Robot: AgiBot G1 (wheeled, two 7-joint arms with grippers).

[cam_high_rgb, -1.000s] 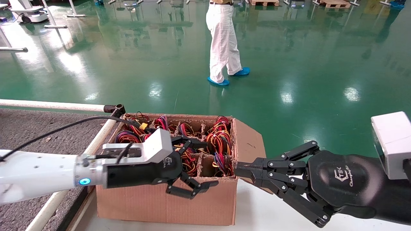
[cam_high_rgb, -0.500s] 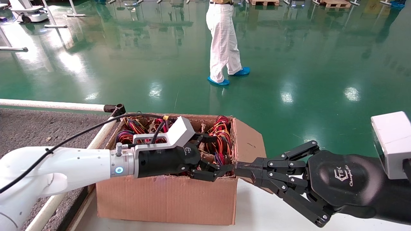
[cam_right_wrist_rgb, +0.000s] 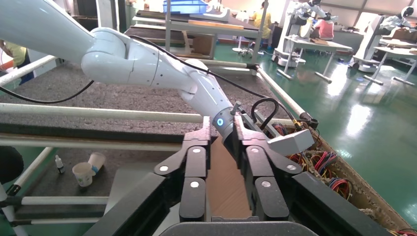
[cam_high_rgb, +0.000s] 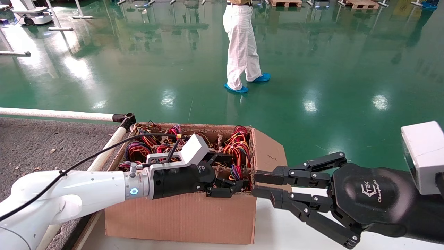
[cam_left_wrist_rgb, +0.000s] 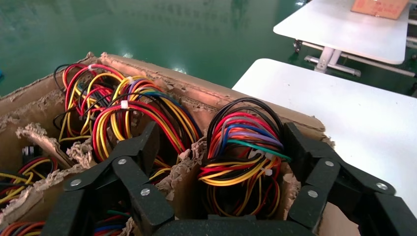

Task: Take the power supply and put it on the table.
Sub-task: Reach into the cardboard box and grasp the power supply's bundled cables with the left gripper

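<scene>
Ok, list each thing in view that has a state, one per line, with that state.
left gripper: open, lowered into the carton, fingers on either side of one wire bundle
power supply: in its carton cell, between the fingers, not lifted
carton: open, cells packed with wire bundles
right gripper: jaws just opening at the carton's side flap
table: no power supply on it yet

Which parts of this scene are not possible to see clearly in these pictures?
- Small grey metal power supply bodies: hidden in every view; only the looped coloured wire bundles show above the brown cardboard carton dividers.
- Left claw fingertips: head view, sunk among wires in the carton.
- Right claw: is opening at the carton's side flap; the contact itself is covered by its fingers.
- Standing person in white trousers: cut off at the top edge, head view.
</scene>
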